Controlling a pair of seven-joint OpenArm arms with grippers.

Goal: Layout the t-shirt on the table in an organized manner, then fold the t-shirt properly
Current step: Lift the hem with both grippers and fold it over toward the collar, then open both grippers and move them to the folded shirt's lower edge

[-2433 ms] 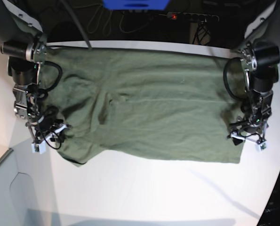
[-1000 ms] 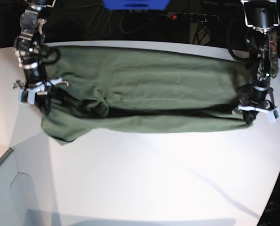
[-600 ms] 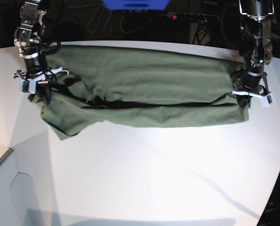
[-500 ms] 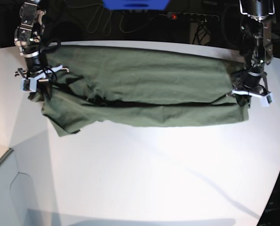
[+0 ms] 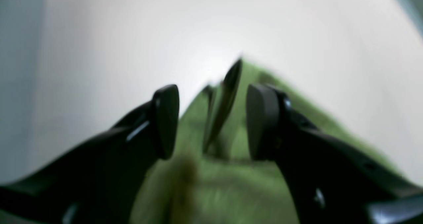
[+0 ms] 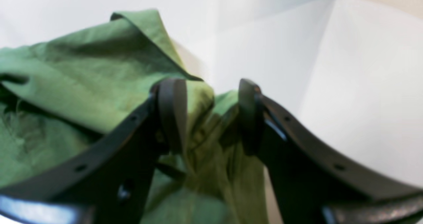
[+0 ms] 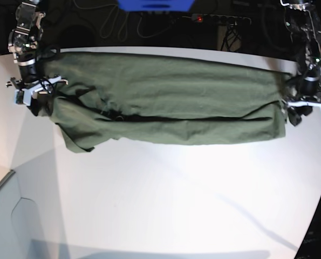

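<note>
The olive-green t-shirt [image 7: 171,102] lies folded lengthwise as a long band across the far part of the white table [image 7: 165,205]. A sleeve sticks out at its near left corner. My right gripper [image 7: 31,94] is at the shirt's left end. In the right wrist view its jaws [image 6: 211,115] are open, with bunched shirt cloth [image 6: 66,72] between and below them. My left gripper [image 7: 308,105] is at the shirt's right end. In the left wrist view it [image 5: 211,118] is open, and a thin fold of the shirt [image 5: 214,191] stands in the gap, not pinched.
Behind the table's far edge is a dark area with a power strip [image 7: 219,19] showing a red light, cables, and a blue object [image 7: 155,5]. The table's curved edge runs along the lower left [image 7: 4,183] and the right [image 7: 316,216].
Both grippers lifted the shirt's near edge and carried it to about the shirt's middle, folding over just a near strip. In the last half second both moved outward and the fold settled flat.
</note>
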